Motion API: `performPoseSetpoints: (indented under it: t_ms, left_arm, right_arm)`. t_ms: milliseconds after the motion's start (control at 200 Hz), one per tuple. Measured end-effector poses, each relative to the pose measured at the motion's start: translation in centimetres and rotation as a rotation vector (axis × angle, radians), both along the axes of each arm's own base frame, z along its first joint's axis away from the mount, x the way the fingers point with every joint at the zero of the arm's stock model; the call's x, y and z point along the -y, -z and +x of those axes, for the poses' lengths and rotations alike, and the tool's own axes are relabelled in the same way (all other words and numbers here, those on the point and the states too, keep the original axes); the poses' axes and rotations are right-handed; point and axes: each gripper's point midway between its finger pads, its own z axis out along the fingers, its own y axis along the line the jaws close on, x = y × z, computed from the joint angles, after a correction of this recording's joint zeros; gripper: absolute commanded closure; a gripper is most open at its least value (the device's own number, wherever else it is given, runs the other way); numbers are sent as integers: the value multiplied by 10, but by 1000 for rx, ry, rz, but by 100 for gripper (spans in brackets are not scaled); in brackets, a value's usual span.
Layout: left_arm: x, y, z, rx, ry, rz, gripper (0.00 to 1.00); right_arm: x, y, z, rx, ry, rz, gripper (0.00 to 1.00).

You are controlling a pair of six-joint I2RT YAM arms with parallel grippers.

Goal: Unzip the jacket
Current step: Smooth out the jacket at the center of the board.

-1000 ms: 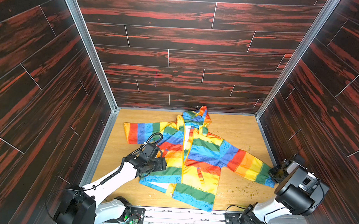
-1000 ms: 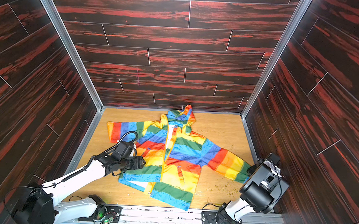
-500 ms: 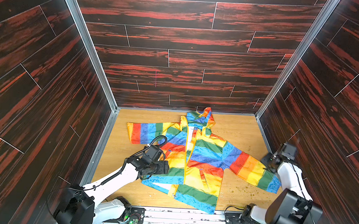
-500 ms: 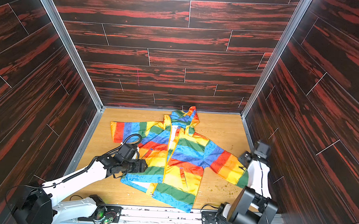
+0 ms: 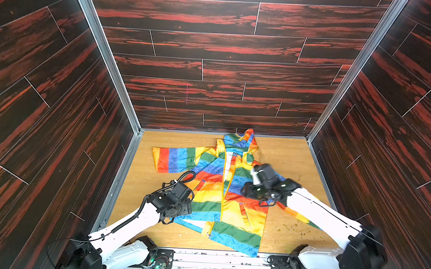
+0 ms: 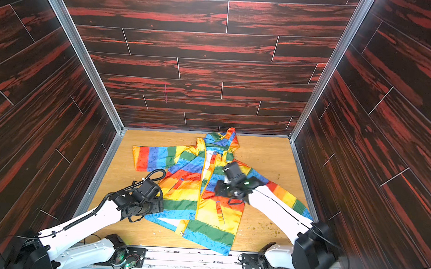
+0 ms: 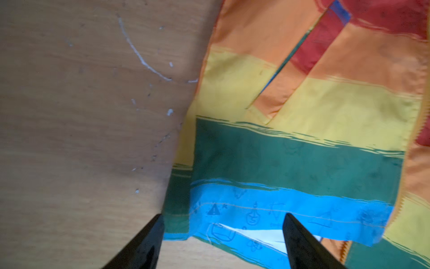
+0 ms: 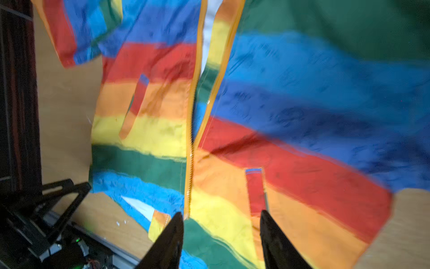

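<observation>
Two grippers, both jaws apart, nothing held: L gripper (image 7: 223, 217) over jacket (image 5: 213, 196) hem, R gripper (image 8: 221, 213) above its front. Jacket lies on table (image 5: 285, 154), zip (image 8: 189, 163) parted near hood, shut lower down.

I can read no word, brand or number anywhere. The only signs are small dark drawings printed on the jacket (image 7: 295, 160), along its light-blue hem stripe (image 7: 325, 207): a warning triangle (image 7: 213, 209), a round flask (image 7: 252, 217), a beaker (image 7: 221, 233) and an atom (image 7: 254, 245).
</observation>
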Motion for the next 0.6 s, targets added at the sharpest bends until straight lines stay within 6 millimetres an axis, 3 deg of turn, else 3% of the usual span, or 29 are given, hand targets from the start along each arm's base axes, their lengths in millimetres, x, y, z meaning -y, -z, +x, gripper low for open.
performPoseSetpoints:
  t_ms: [95, 235, 456, 596]
  left_arm:
    - [-6, 4, -1, -6, -36, 11, 24]
    - [-16, 14, -5, -21, -86, 2, 27]
    - [-27, 23, -8, -36, -159, -59, 29]
    - [-27, 21, -6, -21, -173, -99, 30]
  right_arm:
    - [-24, 25, -22, -64, -44, -38, 45]
    - [-48, 52, -38, -122, -70, -81, 45]
    - [-79, 70, -40, -151, -83, -72, 44]
    - [-88, 79, -36, -166, -67, -76, 45]
